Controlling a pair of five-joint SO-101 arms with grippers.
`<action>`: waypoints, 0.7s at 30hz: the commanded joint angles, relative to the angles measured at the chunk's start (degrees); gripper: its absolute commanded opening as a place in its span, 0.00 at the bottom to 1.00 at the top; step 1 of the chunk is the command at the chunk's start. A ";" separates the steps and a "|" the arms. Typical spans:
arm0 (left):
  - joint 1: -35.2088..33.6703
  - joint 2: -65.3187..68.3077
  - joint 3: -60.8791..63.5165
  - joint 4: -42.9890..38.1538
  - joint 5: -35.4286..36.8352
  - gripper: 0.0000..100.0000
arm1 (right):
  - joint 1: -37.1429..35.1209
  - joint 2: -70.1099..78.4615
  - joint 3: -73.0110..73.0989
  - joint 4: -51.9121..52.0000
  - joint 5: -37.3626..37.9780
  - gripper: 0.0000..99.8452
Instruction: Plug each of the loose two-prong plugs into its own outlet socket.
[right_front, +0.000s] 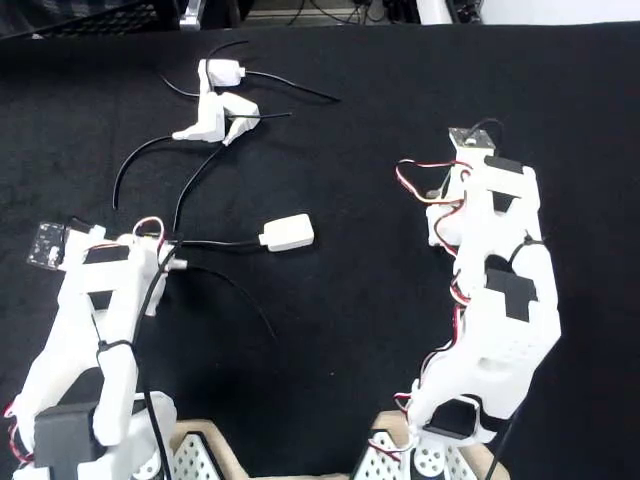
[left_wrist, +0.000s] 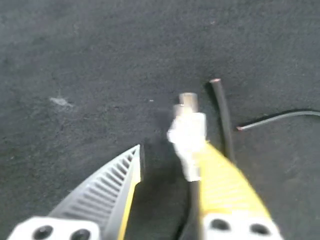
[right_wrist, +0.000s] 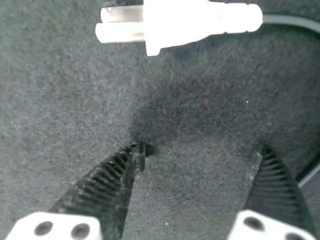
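Plug (left_wrist: 187, 132) against left tool (left_wrist: 170, 150), right tool (right_wrist: 200, 148) spread

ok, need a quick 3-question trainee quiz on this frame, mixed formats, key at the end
1. True or false: the right fingers are shut on the two-prong plug.
2. The table cover is: A) black, B) white, C) bare wood.
3. Fill in: in the left wrist view, the metal-tipped plug sits beside a left finger coloured ___.

Key:
1. False. The fingers are open and the plug lies on the cover beyond their tips.
2. A.
3. Yellow.
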 joint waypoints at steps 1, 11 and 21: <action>-0.13 -0.97 -0.75 -0.44 -3.52 0.04 | -1.05 -0.57 0.48 -0.18 -0.88 0.34; 0.13 -0.97 -0.40 -0.70 -5.71 0.03 | -1.05 -0.57 0.48 -0.18 -0.88 0.34; 0.48 -1.58 -0.75 -0.26 -11.78 0.27 | -1.05 -0.57 0.48 -0.09 -0.97 0.34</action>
